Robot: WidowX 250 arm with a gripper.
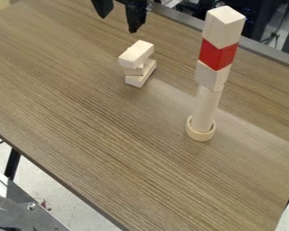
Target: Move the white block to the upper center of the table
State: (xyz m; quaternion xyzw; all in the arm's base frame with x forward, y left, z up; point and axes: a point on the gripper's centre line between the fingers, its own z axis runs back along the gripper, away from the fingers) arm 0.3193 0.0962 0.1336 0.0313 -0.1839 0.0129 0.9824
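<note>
My gripper (118,23) hangs at the top edge, left of centre, with its two black fingers apart and nothing between them. Below and slightly right of it is a small stack of pale wooden blocks, its top block (136,54) lying at an angle over the lower ones (141,76). On the right stands a tall tower with a whitish block (223,27) at its top. Under that are a red block (217,54), another whitish block (212,75) and an upright pale cylinder (205,108) standing in a wooden ring (200,129). I cannot tell which pale block is meant.
The brown wood-grain table (99,135) fills most of the view, its left edge running diagonally down to the bottom. A grey metal rail (268,53) borders the far right side. The tower rises high to the right of the gripper.
</note>
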